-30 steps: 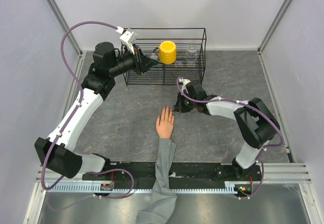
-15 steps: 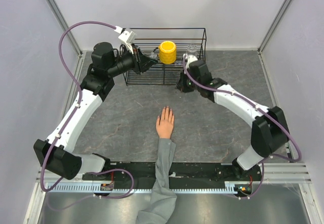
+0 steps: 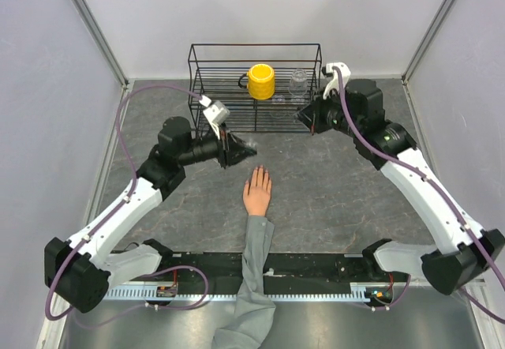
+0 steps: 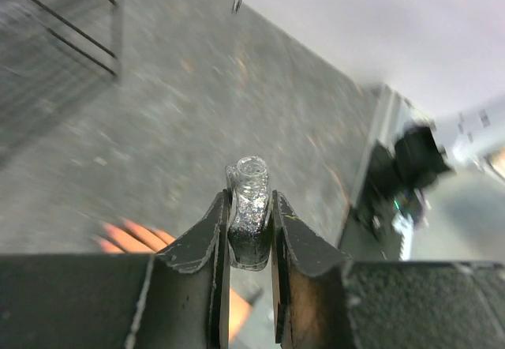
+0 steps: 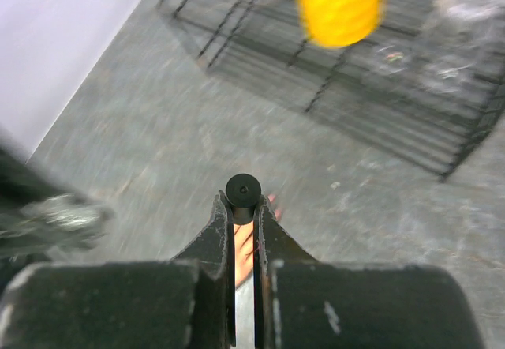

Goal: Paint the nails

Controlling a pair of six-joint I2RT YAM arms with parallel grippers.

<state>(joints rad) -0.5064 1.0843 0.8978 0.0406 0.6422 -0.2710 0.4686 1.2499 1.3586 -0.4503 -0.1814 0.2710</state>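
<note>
Overhead view of two robot arms on a grey table. A peach mannequin hand lies palm down near the middle, fingers pointing away from the arm bases, its grey sleeve trailing over the near edge. The nails at the fingertips are too small to make out, but a pink-red colour shows there.

The left gripper hovers just beyond and left of those fingertips. Its jaws pinch a small polish bottle of silvery glitter, upright, with its neck open and no cap on it. The right gripper hangs higher, well apart from the bottle and in front of a wire rack that holds a yellow cup. Its jaws are pressed tight on a round black cap, most likely the brush handle; the bristles are hidden below it.

The bottle appears opened and the brush drawn out, so painting itself seems already under way. The next move likely calls for the right arm to lower the brush onto one fingertip, with a light, narrow stroke, while the left arm keeps the open bottle level and near for dipping
</note>
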